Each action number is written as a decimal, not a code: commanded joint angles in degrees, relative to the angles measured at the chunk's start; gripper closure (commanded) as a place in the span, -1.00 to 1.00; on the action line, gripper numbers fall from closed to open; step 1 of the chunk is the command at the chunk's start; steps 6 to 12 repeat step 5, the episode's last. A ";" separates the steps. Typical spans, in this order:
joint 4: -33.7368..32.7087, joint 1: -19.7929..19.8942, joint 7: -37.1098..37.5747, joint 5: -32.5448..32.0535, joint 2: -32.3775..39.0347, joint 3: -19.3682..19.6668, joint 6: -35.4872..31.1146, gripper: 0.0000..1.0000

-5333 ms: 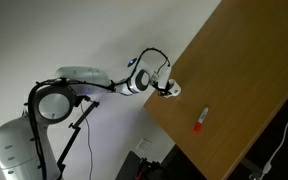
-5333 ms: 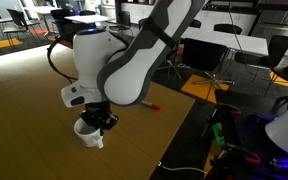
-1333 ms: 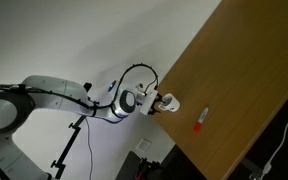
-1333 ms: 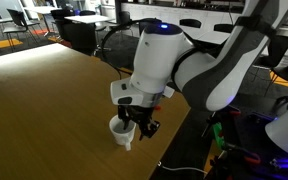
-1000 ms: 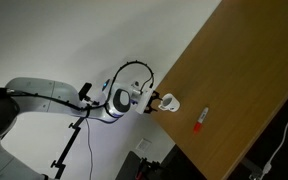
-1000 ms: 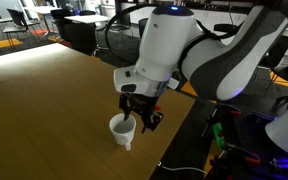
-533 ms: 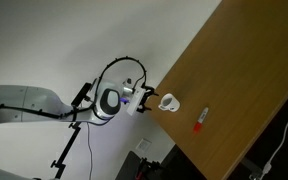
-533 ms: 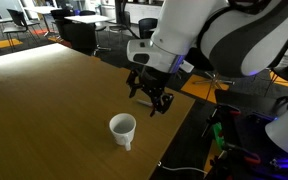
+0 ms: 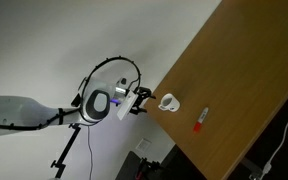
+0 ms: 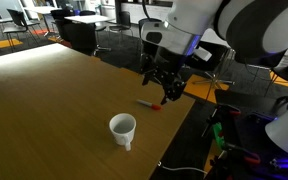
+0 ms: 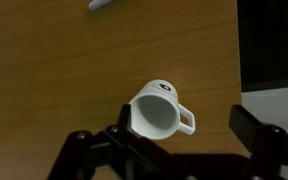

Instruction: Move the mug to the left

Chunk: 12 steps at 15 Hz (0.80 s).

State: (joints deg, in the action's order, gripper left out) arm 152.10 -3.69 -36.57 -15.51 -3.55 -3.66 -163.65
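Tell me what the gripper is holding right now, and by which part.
Nothing. The gripper hangs open in the air, apart from the mug, which stands upright on the table.

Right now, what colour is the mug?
White; the mug shows best in the wrist view.

White mug [image 10: 123, 129] upright on wooden table [image 10: 44, 100], claw [image 10: 168, 88] raised clear, jaws apart, empty
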 commanded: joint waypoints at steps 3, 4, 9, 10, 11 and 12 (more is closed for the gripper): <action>0.48 -0.45 0.38 -0.19 -1.11 0.47 0.49 -1.00; 0.54 -0.45 0.39 -0.19 -1.12 0.47 0.49 -1.00; 0.58 -0.45 0.39 -0.18 -1.12 0.47 0.49 -1.00; 0.58 -0.45 0.39 -0.18 -1.12 0.47 0.49 -1.00; 0.58 -0.45 0.39 -0.18 -1.12 0.47 0.49 -1.00; 0.58 -0.45 0.39 -0.18 -1.12 0.47 0.49 -1.00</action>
